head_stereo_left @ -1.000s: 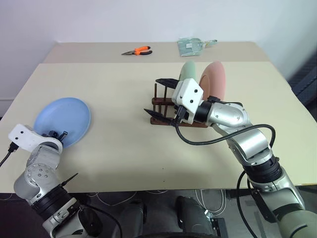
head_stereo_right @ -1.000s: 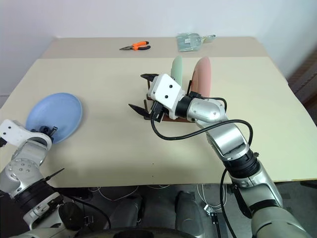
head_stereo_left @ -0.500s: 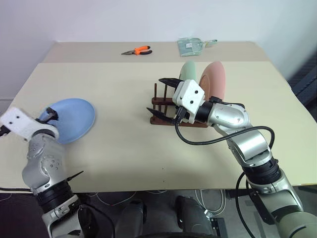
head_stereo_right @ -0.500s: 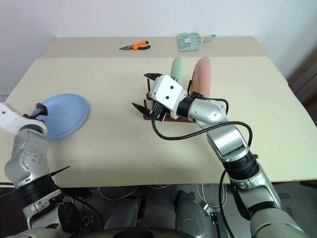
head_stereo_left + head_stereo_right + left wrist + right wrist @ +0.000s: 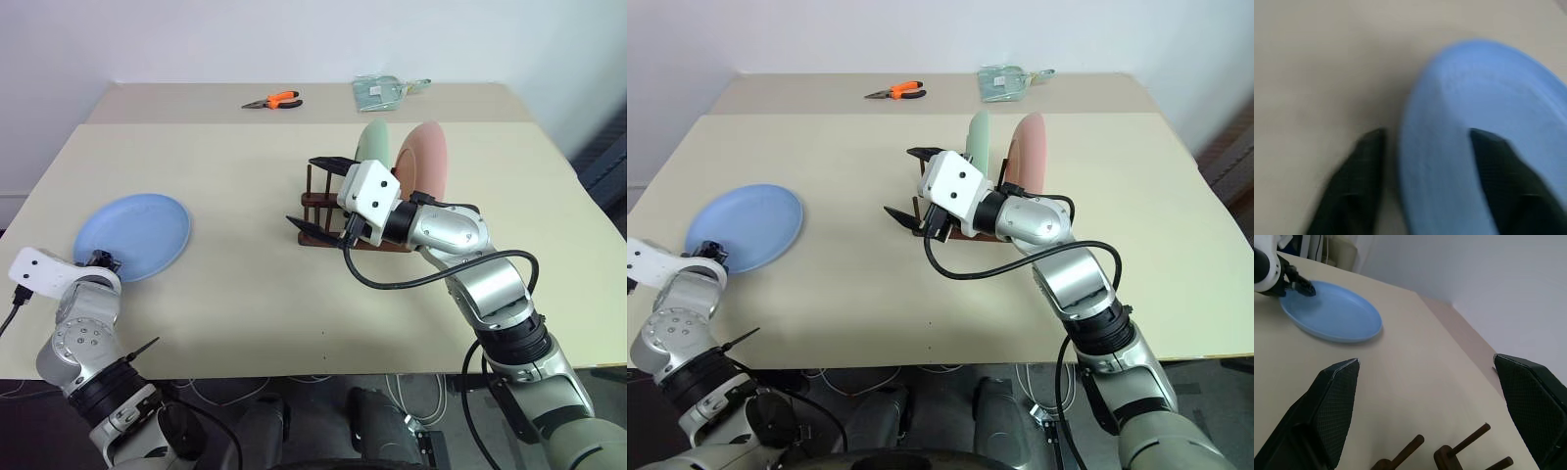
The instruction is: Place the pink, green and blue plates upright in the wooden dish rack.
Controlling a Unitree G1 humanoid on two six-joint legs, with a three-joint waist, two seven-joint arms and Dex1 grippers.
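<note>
My left gripper (image 5: pixel 1422 183) has its jaws straddling the blue plate (image 5: pixel 134 235) rim at seven o'clock, not clamped; it's light, stiff, slick. Right gripper (image 5: pixel 1435 396) jaws gape wide.

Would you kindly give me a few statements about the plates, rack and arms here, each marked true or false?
1. The blue plate stands in the wooden dish rack. False: it lies on the table.
2. The green plate and pink plate stand upright in the rack. True.
3. The right gripper grips the pink plate. False: its jaws are open, holding nothing.
4. The left gripper straddles the blue plate's rim. True.
5. Orange-handled pliers lie at the table's far side. True.
</note>
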